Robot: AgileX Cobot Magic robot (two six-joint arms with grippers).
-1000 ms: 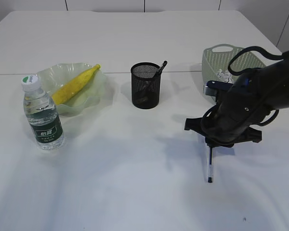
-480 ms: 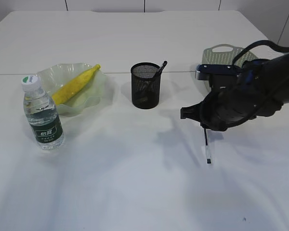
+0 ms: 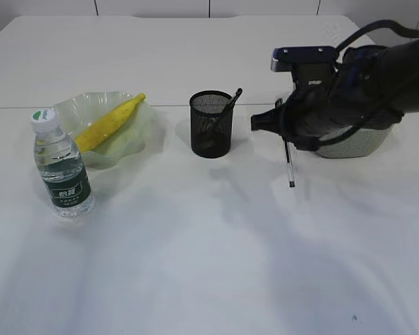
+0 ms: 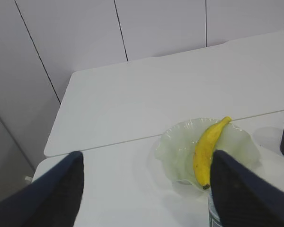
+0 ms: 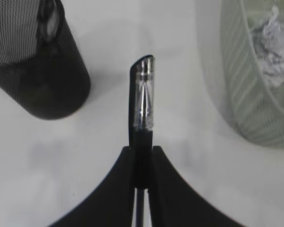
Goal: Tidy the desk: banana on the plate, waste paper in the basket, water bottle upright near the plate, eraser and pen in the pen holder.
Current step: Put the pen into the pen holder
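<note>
My right gripper [image 3: 286, 139] is shut on a pen [image 3: 290, 166] that hangs tip down above the table, right of the black mesh pen holder [image 3: 211, 124]. In the right wrist view the gripper [image 5: 142, 150] clamps the pen [image 5: 143, 99] with the pen holder [image 5: 35, 61] at upper left. A second pen sticks out of the holder. The banana [image 3: 109, 121] lies on the pale green plate [image 3: 143, 132]; it also shows in the left wrist view [image 4: 206, 150]. The water bottle [image 3: 61, 165] stands upright next to the plate. My left gripper [image 4: 144, 189] is open and empty, high above the table.
The green basket [image 5: 253, 90] holds crumpled waste paper [image 5: 277, 47]; in the exterior view the basket [image 3: 356, 143] sits mostly behind my right arm. A seam line crosses the table behind the plate and holder.
My right gripper has lifted the pen off the table and carried it up and to the left, towards the pen holder. The left arm and the other objects have not moved.
</note>
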